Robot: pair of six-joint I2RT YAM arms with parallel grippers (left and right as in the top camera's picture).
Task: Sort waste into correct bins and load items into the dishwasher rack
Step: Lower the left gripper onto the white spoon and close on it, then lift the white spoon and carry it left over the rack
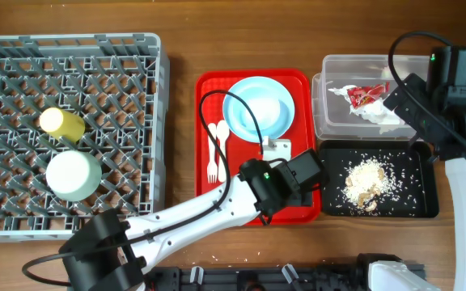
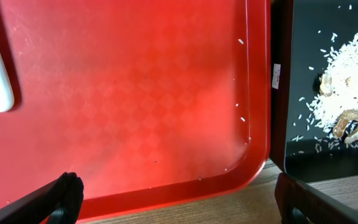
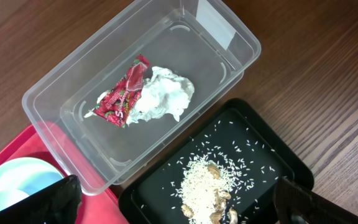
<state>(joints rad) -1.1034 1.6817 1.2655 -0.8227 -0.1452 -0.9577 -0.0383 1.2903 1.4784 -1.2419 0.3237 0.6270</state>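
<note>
A wooden worktop [image 1: 217, 32] seen from above. At far left sits the dishwasher rack [image 1: 158, 97], a large grey crate with a grid of pegs. Inside it, around its middle, are a small yellow cup [image 1: 61, 123] and, just below it, a pale green bowl [image 1: 73, 175].

To the right of the rack lies a flat red tray [image 1: 207, 89]. A white plastic fork [image 1: 212, 162] and spoon [image 1: 222, 136] lie side by side along its left half. A round light-blue plate [image 1: 257, 107] fills its upper part. The left arm reaches in from the bottom edge across the tray. The left pincer [image 2: 179, 208] hangs over the tray's near right corner with its jaws spread wide. A few stray grains dot the tray there.

Further right, at the top, stands a clear plastic tub [image 1: 334, 65]. In it a crumpled white paper napkin [image 3: 163, 93] lies touching a small red wrapper [image 3: 123, 93]. The right pincer [image 3: 179, 205] hovers above the tub, jaws wide apart.

Just below the tub is a shallow black tray [image 1: 415, 162]. It holds a heap of pale rice-like crumbs [image 1: 370, 178], with loose grains scattered around.
</note>
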